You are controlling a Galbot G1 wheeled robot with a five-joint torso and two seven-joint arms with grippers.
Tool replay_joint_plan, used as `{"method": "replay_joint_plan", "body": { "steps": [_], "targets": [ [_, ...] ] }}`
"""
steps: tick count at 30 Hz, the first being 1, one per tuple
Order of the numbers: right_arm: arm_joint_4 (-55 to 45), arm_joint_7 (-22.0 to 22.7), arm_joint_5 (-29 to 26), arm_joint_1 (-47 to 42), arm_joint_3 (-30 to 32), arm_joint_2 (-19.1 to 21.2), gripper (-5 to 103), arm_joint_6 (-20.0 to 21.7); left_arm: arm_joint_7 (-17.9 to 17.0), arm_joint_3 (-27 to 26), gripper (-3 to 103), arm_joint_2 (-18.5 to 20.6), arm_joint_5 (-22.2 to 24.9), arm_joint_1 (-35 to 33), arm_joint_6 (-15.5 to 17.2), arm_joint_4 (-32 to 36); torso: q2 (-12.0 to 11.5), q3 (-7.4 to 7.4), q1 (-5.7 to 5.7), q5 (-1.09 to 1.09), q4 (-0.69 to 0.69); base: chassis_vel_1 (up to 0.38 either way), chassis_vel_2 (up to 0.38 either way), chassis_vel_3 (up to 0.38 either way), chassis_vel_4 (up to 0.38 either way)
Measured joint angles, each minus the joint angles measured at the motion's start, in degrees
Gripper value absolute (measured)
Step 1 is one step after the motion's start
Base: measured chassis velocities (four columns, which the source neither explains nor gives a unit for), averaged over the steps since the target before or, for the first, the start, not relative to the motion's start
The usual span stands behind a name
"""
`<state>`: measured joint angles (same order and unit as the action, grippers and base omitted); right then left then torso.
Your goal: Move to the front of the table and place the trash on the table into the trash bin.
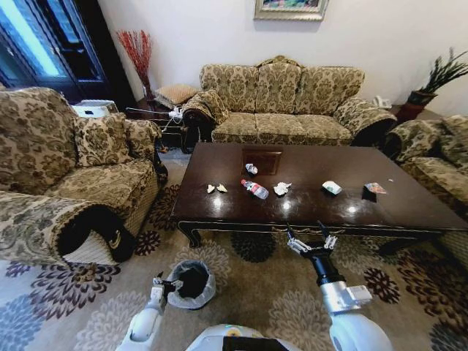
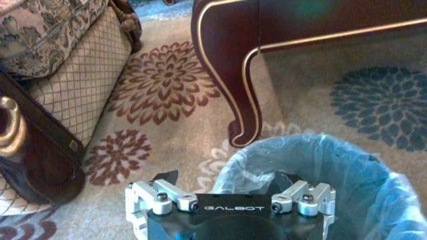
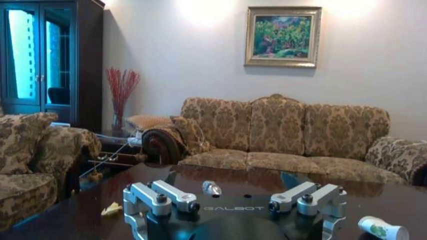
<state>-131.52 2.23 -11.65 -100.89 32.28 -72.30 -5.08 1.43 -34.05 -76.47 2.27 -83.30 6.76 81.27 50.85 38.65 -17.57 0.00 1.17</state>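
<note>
A large low table (image 1: 307, 186) of dark, glossy reddish-brown wood stands on a floral patterned carpet (image 1: 88, 307), with ornate gold-patterned sofas (image 1: 281, 102) on three sides. Litter lies scattered across the middle of the table. From the robot's left to its right there are two small yellowish scraps (image 1: 216, 189), a clear plastic bottle with a red label (image 1: 255, 189) lying on its side, a crumpled white tissue (image 1: 281, 189), a small white and green wrapper (image 1: 332, 187), and a colourful snack wrapper (image 1: 375, 188). Another small pale piece (image 1: 251, 168) lies just behind the bottle.

On the carpet in front of the table's near left corner stands a small round trash bin (image 1: 191, 282), dark inside, lined with a translucent whitish-grey plastic bag folded over its rim. The left gripper (image 1: 167, 284) hangs low just beside the bin's rim, with its fingers spread apart and empty. The right gripper (image 1: 311, 238) is raised at the table's near edge, pointing toward the litter, its fingers also spread apart and empty.
</note>
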Motion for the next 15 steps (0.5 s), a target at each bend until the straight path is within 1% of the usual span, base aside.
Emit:
{"method": "replay_joint_plan", "body": {
  "steps": [2,4,5,6,7,9,10,11,14,15],
  "targets": [
    [0.0,0.0,-0.3,0.0,0.0,0.2,100,0.2,0.0,0.1,96,0.1,0.0,0.3,0.0,-0.6,0.0,0.0,0.0,0.0,0.0,0.0,0.0,0.0,0.0],
    [0.1,0.0,-0.8,-0.2,0.0,0.7,100,0.1,0.0,0.1,101,0.2,0.0,1.3,0.0,-1.9,0.0,0.0,0.0,-0.01,0.01,0.0,0.0,0.0,0.0],
    [0.7,0.1,-0.8,-0.6,0.2,1.5,100,-1.1,0.0,0.1,100,0.3,0.0,2.4,0.0,-3.5,0.0,0.0,0.0,0.0,0.0,0.0,0.0,0.0,0.0],
    [0.7,0.1,-0.8,-0.6,0.2,1.5,100,-1.1,0.0,0.1,100,0.3,0.0,2.4,0.0,-3.5,0.0,0.0,0.0,0.0,0.0,0.0,0.0,0.0,0.0],
    [1.1,0.1,-0.8,-1.0,0.6,2.2,100,-2.0,-0.1,0.1,97,0.3,0.0,3.2,0.1,-4.8,0.0,0.0,0.0,-0.01,0.0,0.0,0.0,0.0,0.0],
    [1.4,0.0,-1.7,-1.4,1.2,3.0,100,-2.4,0.0,0.3,98,0.3,0.3,4.3,0.6,-6.5,0.0,0.0,0.0,0.0,-0.01,0.0,0.0,0.0,0.0],
    [1.6,-0.1,-3.2,-1.5,1.6,3.8,100,-2.4,0.1,0.6,98,0.2,0.6,5.5,1.0,-8.5,0.0,0.0,0.0,0.0,0.0,0.0,0.0,0.0,0.0],
    [1.6,-0.1,-3.2,-1.5,1.6,3.8,100,-2.4,0.1,0.6,98,0.2,0.6,5.5,1.0,-8.5,0.0,0.0,0.0,0.0,0.0,0.0,0.0,0.0,0.0],
    [2.5,-0.7,-5.1,-1.6,2.1,5.1,100,-2.6,0.1,0.9,100,-0.6,0.4,8.5,1.7,-12.2,0.0,0.0,0.0,0.0,0.0,0.0,0.0,0.0,0.0],
    [2.5,-0.7,-5.1,-1.6,2.1,5.1,100,-2.6,0.1,0.9,100,-0.6,0.4,8.5,1.7,-12.2,0.0,0.0,0.0,0.0,0.0,0.0,0.0,0.0,0.0]
  ]
}}
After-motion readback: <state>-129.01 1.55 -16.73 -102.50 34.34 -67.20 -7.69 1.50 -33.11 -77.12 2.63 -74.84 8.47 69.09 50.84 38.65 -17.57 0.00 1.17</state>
